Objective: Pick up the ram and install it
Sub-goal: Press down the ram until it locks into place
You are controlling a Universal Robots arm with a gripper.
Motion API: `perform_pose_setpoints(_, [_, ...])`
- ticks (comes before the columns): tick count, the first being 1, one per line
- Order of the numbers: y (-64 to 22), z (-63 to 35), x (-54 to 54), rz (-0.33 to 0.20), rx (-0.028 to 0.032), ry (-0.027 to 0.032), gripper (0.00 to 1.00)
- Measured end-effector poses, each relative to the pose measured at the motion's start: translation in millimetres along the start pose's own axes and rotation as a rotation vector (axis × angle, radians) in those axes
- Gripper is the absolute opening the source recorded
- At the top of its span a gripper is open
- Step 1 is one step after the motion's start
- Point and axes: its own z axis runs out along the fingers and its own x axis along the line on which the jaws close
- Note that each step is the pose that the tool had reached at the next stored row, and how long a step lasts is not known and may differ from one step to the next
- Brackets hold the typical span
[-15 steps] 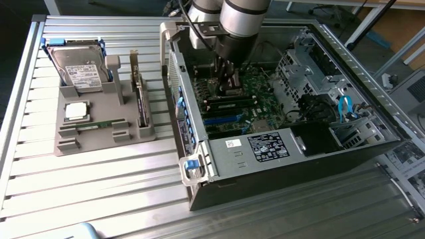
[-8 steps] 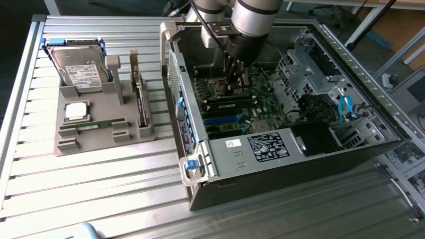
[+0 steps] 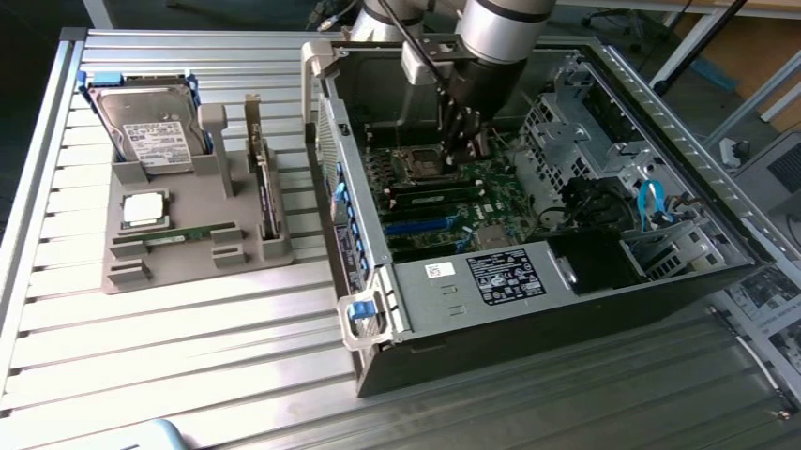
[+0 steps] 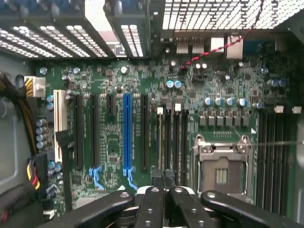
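Observation:
My gripper (image 3: 466, 155) reaches down into the open computer case (image 3: 538, 281), over the motherboard (image 3: 470, 202) beside the processor socket (image 4: 222, 166). Its black fingertips (image 4: 157, 176) are pressed together with nothing visible between them, just above the row of long dark memory slots (image 4: 172, 137). One slot shows a thin pale edge along it; I cannot tell whether a stick sits there. In the exterior view a green ram stick (image 3: 188, 232) stands on its long edge in the grey holder (image 3: 188, 262) on that view's left. An expansion card (image 3: 264, 187) stands on edge in the same holder.
The holder also carries a silver hard drive (image 3: 150, 136) with a white label and a small square processor chip (image 3: 144, 208). The case's metal walls, drive cage (image 3: 564, 122) and blue cable (image 3: 651, 202) close in around the gripper. A ribbed metal table (image 3: 188, 375) lies beneath everything.

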Motion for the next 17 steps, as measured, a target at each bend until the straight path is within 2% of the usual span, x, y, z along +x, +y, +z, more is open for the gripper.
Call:
perform_pose_setpoints(9, [-21.3, -4.0, 0.1, 0.0, -0.0061, 0.0002, 0.11])
perform_pose_setpoints(12, [-41.7, -4.4, 0.1, 0.0, -0.0131, -0.0001, 0.11])
perform_pose_setpoints(17, [-60.8, -4.6, 0.2, 0.0, -0.0203, -0.0008, 0.11])
